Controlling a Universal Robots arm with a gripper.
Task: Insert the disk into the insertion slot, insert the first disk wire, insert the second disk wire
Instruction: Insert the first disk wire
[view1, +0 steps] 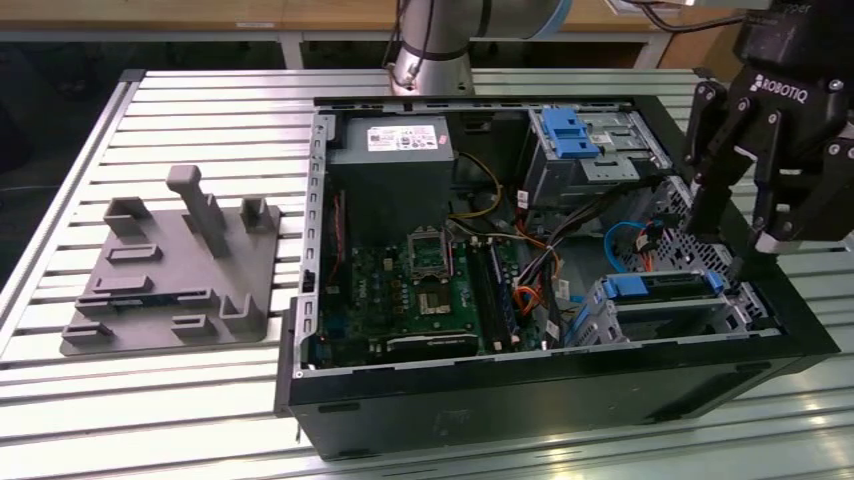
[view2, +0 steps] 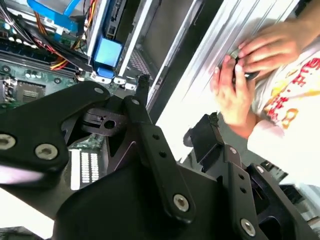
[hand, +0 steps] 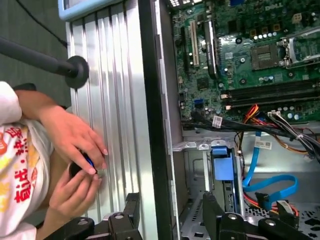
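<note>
Scene: open computer case (view1: 561, 395) on a slatted table (view1: 147, 410); a grey fixture plate (view1: 167, 285) lies well apart, on the exterior view's left.

Disk: the disk (view1: 658, 284), blue caddy around it, stands on edge in the insertion slot (view1: 641, 322). This is at the case corner toward the exterior view's right, just beside the motherboard (view1: 414, 290). It looks level with the cage top. Whether it is pushed fully home I cannot tell.

Gripper: the gripper (view1: 731, 240) hangs above the outer end of the cage, fingers pointing down, not touching the disk. Jaws are spread with nothing between them; both wrist views agree.

Wires: blue flat cable (view1: 618, 243) loops loose between the cage and the taller bay with the blue latch (view1: 571, 130). Orange and black leads (view1: 534, 285) run near the cage's inner side. I see no wire joined to the disk.

Step (judgement): disk seating is at or near its end.

Doing it well (judgement): bear on the caddy frame, not the label face. Push square along the cage, since a tilt would likely bind against the perforated wall. Keep the fingers clear of the case wall and the cable loop.

Hazard: a person's hands (hand: 75, 150) hold a small dark object at the table's edge, just outside the case wall and near the gripper. Slow, short motions are advisable.
</note>
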